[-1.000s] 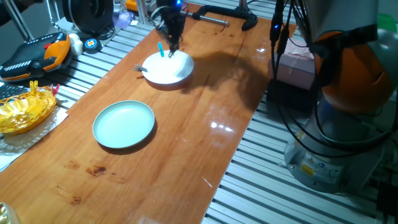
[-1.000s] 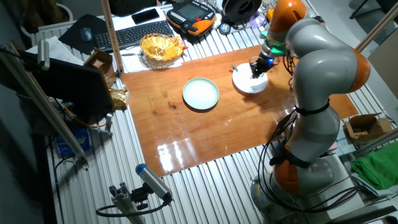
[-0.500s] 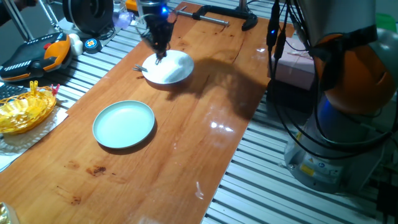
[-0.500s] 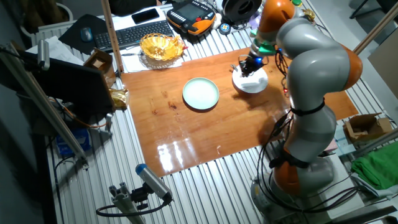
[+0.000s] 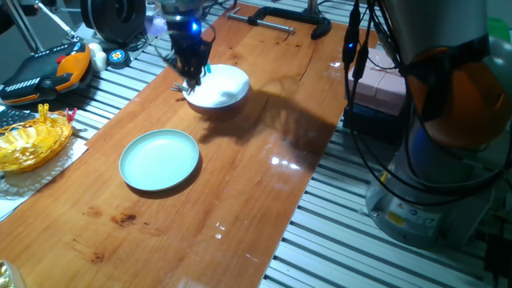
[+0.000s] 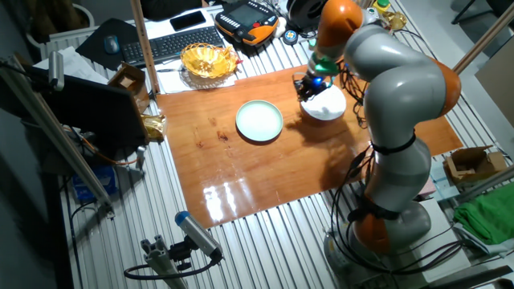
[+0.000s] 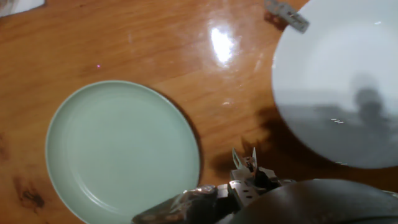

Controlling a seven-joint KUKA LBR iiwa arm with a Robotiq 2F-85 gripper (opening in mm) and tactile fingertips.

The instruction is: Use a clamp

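Orange-brown wood forms the table [image 5: 240,184], ringed by ribbed metal benching with clutter at the far end. Two plates sit on it: a pale green plate [image 5: 159,160] nearer the camera in one fixed view, and a white plate [image 5: 220,86] farther along. The gripper [image 5: 190,78] hangs over the white plate's left rim, and its dark body hides whatever lies under it, but its fingers stand nearly closed; the hand view shows them at the bottom. The clamp [image 5: 177,88] shows as a tiny grey clip on the wood just beside the white plate's left rim, partly masked by the gripper. From the other fixed view it is too small to make out. In the hand view only a grey end of it [image 7: 286,15] shows at the top edge, long axis slanting down to the right.
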